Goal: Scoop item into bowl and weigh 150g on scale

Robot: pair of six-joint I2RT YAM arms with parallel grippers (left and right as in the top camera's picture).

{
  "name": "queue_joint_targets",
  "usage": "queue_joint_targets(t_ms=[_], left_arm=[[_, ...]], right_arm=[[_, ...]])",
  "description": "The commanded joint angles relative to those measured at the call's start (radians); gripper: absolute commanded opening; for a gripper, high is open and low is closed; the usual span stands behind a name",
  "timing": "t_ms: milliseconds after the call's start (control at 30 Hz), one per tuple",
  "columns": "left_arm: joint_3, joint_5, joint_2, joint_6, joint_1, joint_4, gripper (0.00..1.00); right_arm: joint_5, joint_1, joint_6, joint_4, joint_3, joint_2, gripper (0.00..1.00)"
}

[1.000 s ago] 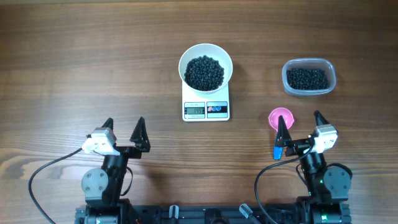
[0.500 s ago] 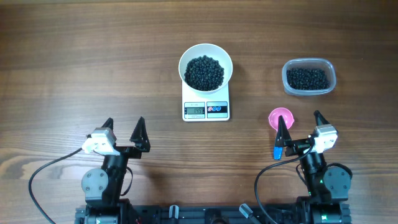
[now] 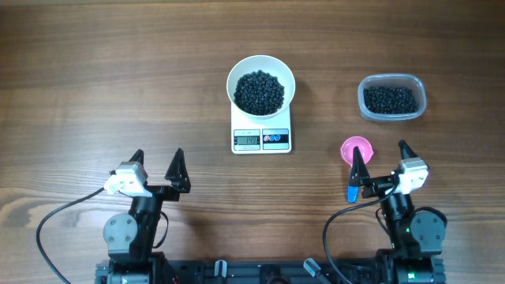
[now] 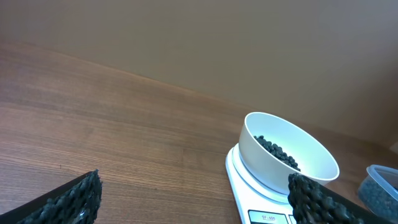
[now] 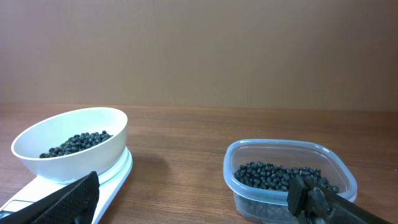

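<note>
The brown wood table (image 3: pixel 79 71) fills the overhead view to every edge, its grain running left to right. In the wrist views a plain tan wall (image 5: pixel 199 50) rises behind its far edge. Both grippers sit toward the near edge. The left gripper (image 3: pixel 158 153) stands spread wide with nothing between its fingers, and a broad stretch of wood lies between it and the scale (image 3: pixel 261 139). The right gripper (image 3: pixel 380 147) is also spread and holds nothing. One of its fingertips overlaps the pink scoop (image 3: pixel 356 147) from above, but whether they touch cannot be told. The scale sits near the table's middle with its display toward the arms. The white bowl (image 3: pixel 233 83) rests on its far part, slightly overhanging the sides. The clear tub (image 3: pixel 392 77) stands well apart to the bowl's right, beyond the right gripper. The item (image 3: pixel 260 91) lies heaped in the bowl, and more of it fills the tub.
</note>
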Motion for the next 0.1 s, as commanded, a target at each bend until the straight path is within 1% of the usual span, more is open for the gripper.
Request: queue_joint_targets(t_ms=[0,67], left_arm=[[-0.013,-0.013,-0.009,-0.008,-0.005,0.003,1.0],[-0.013,-0.013,-0.009,-0.008,-0.005,0.003,1.0]], right_arm=[[0.017,0.008,-0.013,0.001,-0.002,-0.011,1.0],[0.017,0.008,-0.013,0.001,-0.002,-0.011,1.0]])
